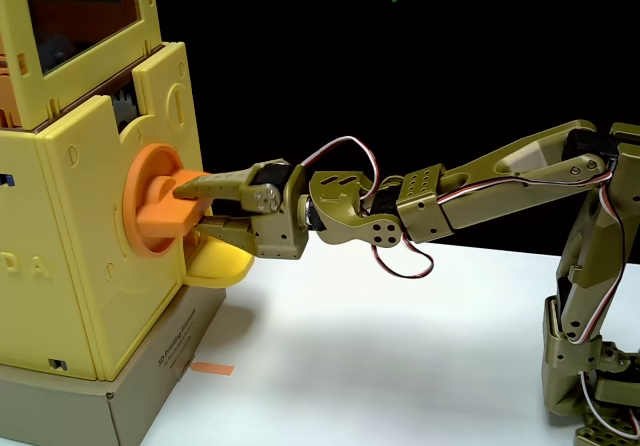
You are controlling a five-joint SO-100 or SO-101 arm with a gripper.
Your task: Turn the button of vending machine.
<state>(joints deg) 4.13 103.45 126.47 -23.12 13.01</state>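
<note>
in the fixed view the gripper (190, 206) reaches in from the right and is clenched on the knob (150, 201), one finger lying over the raised bar and the other under it. to do the turn well, the wrist should probably roll about the knob's own axis, keeping the arm (480, 186) level so the fingers do not slide off the bar's end; a firm pinch and a slow, steady roll look safest, since pushing inward could rock the machine (90, 236) on its grey base (130, 396).

the knob is an orange disc with a thick bar across its face, which here lies about level. it sits at centre left of the frame, on the machine's side panel, just above the yellow tray (215, 264).
</note>
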